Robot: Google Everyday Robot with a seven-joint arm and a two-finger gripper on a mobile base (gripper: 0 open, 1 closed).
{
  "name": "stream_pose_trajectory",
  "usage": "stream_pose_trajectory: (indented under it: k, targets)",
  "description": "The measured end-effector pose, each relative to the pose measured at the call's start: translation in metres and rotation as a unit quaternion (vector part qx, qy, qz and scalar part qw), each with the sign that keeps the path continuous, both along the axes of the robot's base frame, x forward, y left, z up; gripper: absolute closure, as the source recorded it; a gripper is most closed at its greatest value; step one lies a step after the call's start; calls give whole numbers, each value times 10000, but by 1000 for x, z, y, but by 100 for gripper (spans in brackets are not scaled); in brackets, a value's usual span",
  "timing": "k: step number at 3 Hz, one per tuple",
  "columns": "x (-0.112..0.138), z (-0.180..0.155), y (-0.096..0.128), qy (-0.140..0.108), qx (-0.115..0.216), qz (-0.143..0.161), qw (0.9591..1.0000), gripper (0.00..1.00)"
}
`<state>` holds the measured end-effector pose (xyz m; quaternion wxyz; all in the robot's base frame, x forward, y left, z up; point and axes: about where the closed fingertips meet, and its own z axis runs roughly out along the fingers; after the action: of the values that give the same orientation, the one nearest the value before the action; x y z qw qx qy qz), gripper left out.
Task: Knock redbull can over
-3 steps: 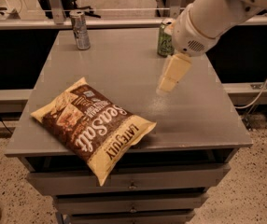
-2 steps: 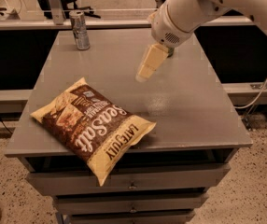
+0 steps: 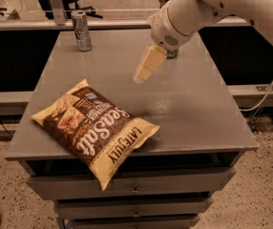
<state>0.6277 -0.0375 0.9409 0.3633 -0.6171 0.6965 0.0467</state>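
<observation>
Gripper (image 3: 139,78) open, empty, hovering, redbull can (image 3: 81,31) upright, well apart, untouched

Two cans stand on the counter (image 3: 198,104): one redbull can (image 3: 81,30) at eleven o'clock and one green can (image 3: 173,55) at one o'clock, mostly hidden behind the arm. One chip bag (image 3: 96,128) lies at seven o'clock, overhanging the front edge. One hand (image 3: 145,69) hangs above the middle, toward twelve o'clock. Two drawers (image 3: 174,187) with pulls show below.
</observation>
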Motion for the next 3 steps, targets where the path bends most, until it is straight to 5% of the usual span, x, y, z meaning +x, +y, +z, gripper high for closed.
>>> stream_pose_trajectory:
  k: [2,3]
  targets:
    - [105,-19,90,-251,1203,-104,9924,0]
    - [163,-18,124,-343,1910,-330,9804,0]
